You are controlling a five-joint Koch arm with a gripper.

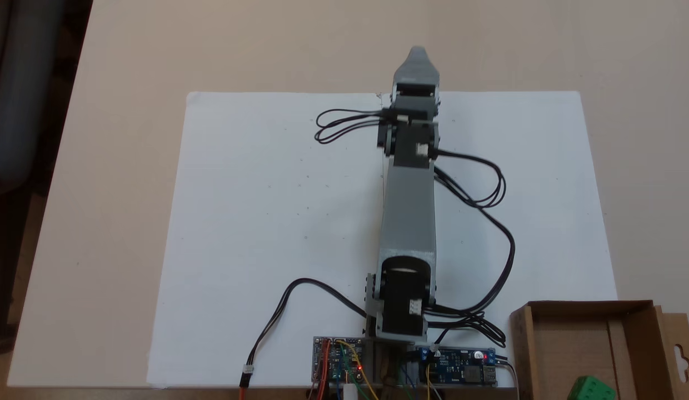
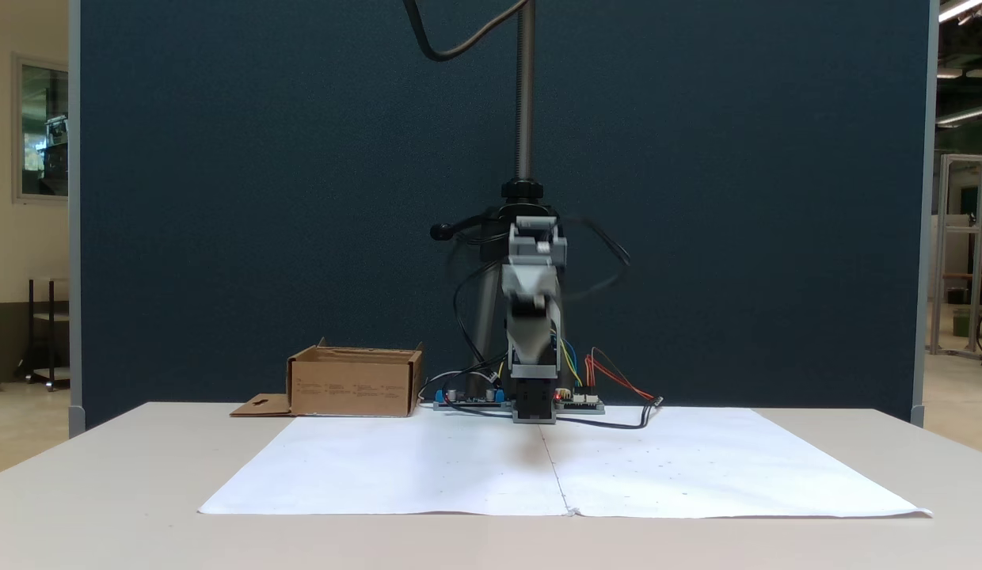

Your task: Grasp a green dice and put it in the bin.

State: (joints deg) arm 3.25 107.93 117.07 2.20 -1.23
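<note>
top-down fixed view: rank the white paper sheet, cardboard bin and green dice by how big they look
1. white paper sheet, by far the largest.
2. bin, though the frame edge cuts it off.
3. green dice, smallest, lying in the bin and also partly cut off.

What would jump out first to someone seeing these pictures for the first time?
Likely the grey arm, stretched from its base at the near edge straight across the white paper sheet, its gripper past the sheet's far edge. Next the green dice, a bright spot already inside the bin at the lower right corner of that fixed view. In a fixed view from the front, the bin sits left of the blurred arm.
</note>
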